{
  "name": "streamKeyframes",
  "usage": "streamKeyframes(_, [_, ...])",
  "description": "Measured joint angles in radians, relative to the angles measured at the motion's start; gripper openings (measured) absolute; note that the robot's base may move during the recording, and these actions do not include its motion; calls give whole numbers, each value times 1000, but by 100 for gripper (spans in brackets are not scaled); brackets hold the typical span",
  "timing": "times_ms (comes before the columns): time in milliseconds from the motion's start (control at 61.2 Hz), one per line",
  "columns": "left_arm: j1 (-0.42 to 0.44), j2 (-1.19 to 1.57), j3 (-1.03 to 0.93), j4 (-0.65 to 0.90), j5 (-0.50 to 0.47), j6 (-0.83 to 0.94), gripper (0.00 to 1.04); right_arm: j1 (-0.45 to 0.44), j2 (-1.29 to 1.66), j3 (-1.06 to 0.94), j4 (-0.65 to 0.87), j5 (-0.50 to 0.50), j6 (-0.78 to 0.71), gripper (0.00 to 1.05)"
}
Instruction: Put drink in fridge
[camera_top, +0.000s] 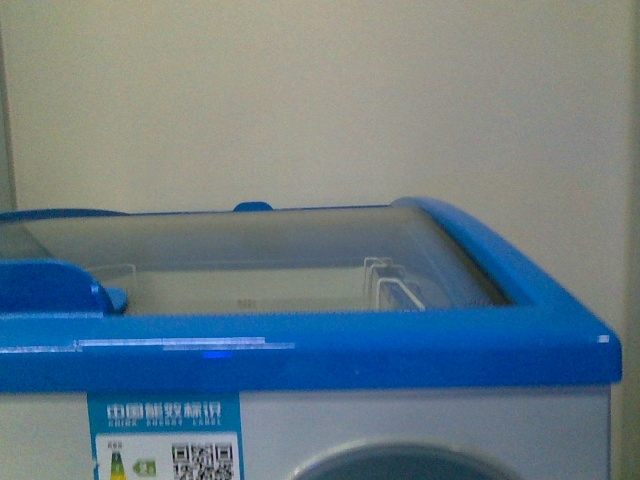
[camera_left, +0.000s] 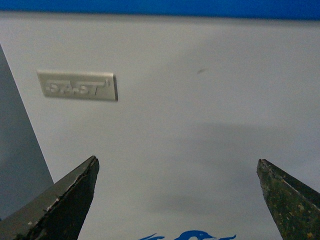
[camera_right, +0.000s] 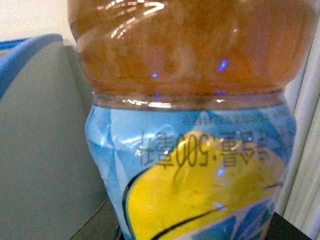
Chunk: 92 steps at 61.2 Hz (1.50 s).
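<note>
The drink (camera_right: 190, 125) fills the right wrist view: a clear plastic bottle of amber-orange liquid, here with a light-blue and yellow label; its cap is out of view. My right gripper (camera_right: 200, 232) is shut on it, and only dark finger edges show beside the bottle. The fridge (camera_top: 300, 350) is a white chest freezer with a blue top rim, a sliding glass lid (camera_top: 260, 250) and a white wire basket (camera_top: 395, 285) inside. My left gripper (camera_left: 177, 200) is open and empty, facing the fridge's white front wall (camera_left: 200, 110). Neither gripper shows in the front view.
A silver brand badge (camera_left: 77, 86) sits on the fridge front, with the blue rim (camera_left: 160, 7) above and part of a blue picture (camera_left: 192, 235) below. A grey cabinet side (camera_left: 15, 150) stands beside it. A label with a QR code (camera_top: 165, 440) is on the front.
</note>
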Motion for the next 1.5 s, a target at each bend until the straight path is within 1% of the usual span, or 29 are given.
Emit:
streamKeyframes(637, [0, 0, 0, 0, -1, 0, 97, 0, 0, 1, 0, 0, -3, 36])
streamKeyframes(654, [2, 2, 1, -3, 10, -3, 97, 0, 0, 1, 0, 0, -3, 36])
streamKeyframes(686, [33, 41, 18, -39, 107, -60, 97, 0, 0, 1, 0, 0, -3, 36])
streamKeyframes(719, [60, 96, 30, -28, 166, -90, 97, 0, 0, 1, 0, 0, -2, 36])
streamKeyframes(768, [99, 223, 53, 42, 239, -105, 97, 0, 0, 1, 0, -3, -3, 36])
streamKeyframes(817, [127, 348, 84, 141, 281, -87, 97, 1, 0, 1, 0, -2, -3, 36])
streamKeyframes(882, [158, 510, 137, 280, 333, -19, 97, 0, 0, 1, 0, 2, -3, 36])
streamKeyframes(931, [166, 571, 158, 333, 351, 11, 97, 0, 0, 1, 0, 4, -3, 36])
streamKeyframes(964, [171, 647, 183, 398, 375, 70, 97, 0, 0, 1, 0, 3, -3, 36])
streamKeyframes(1013, [171, 757, 204, 489, 424, 216, 97, 0, 0, 1, 0, 2, -3, 36])
streamKeyframes(1062, [178, 848, 219, 536, 491, 362, 97, 0, 0, 1, 0, 2, -3, 36])
streamKeyframes(1127, [194, 939, 252, 537, 565, 524, 97, 0, 0, 1, 0, 2, -3, 36])
streamKeyframes(1209, [200, 991, 299, 518, 609, 644, 97, 0, 0, 1, 0, 3, -3, 36])
streamKeyframes(1340, [193, 1021, 346, 479, 642, 731, 97, 0, 0, 1, 0, 2, -3, 36])
streamKeyframes(1503, [173, 1064, 385, 411, 653, 802, 97, 0, 0, 1, 0, 3, -3, 36])
